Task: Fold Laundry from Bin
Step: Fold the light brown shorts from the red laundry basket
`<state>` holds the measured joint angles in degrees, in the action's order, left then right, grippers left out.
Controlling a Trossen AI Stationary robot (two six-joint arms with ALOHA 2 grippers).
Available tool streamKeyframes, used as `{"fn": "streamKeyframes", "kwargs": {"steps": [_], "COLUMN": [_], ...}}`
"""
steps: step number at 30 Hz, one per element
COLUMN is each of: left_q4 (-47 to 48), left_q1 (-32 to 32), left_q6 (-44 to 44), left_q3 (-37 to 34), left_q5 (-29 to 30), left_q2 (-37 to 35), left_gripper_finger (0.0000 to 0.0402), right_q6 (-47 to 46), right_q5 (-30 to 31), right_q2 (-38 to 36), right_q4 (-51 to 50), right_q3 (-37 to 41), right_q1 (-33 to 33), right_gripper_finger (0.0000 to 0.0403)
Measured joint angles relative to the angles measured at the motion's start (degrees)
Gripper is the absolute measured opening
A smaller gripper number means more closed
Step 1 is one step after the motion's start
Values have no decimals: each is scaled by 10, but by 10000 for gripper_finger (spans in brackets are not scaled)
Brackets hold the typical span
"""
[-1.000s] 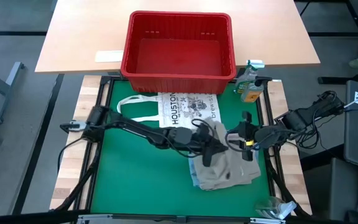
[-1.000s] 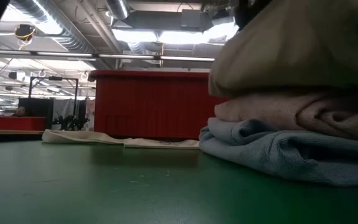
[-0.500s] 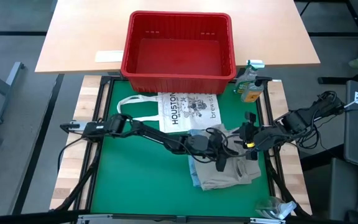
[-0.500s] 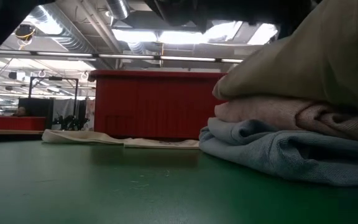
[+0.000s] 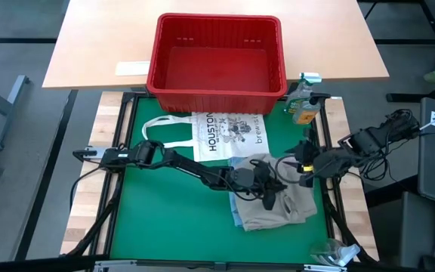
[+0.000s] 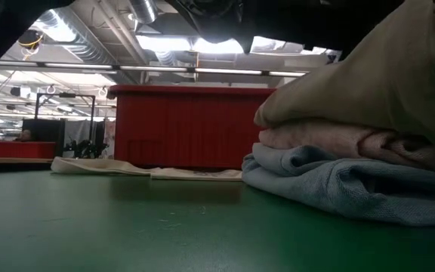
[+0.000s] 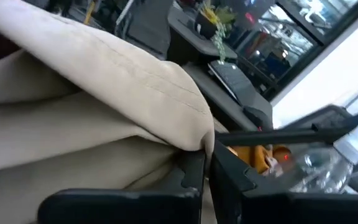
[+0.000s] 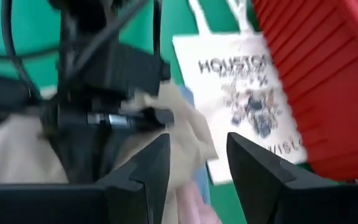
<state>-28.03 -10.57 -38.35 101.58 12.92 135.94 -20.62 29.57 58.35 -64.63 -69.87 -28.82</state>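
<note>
a red bin (image 5: pixel 217 57) stands empty at the far side of the tabletop (image 5: pixel 165 219). the laundry (image 5: pixel 278 204) lies stacked near right. the left gripper (image 5: pixel 266 198) has its fingers together on the khaki top piece; the right gripper (image 5: pixel 302 162) hovers beside, fingers apart.

We count three folded garments in one stack: khaki-grey (image 6: pixel 368 75), pale pink (image 6: pixel 331 140), light blue (image 6: pixel 338 181). We also count one red bin (image 5: pixel 216 54), one "HOUSTON" tote bag (image 5: pixel 229 132), two arms.
</note>
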Motion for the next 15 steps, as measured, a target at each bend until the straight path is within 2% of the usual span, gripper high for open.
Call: {"fn": "streamKeyframes", "kwargs": {"steps": [4,8,15], "left_q4": [-3,-6,-27], "left_q1": [0,0,-3], "left_q6": [0,3,72], "left_q3": [0,0,0], "left_q5": [27,30,29], "left_q2": [0,0,0], "left_gripper_finger": [27,49,115], "right_q6": [-1,-1,2], "right_q5": [4,-1,-7], "right_q2": [3,18,28], "right_q4": [38,46,46], "right_q3": [1,2,2], "right_q1": [0,0,0], "right_gripper_finger": [160,160,160]}}
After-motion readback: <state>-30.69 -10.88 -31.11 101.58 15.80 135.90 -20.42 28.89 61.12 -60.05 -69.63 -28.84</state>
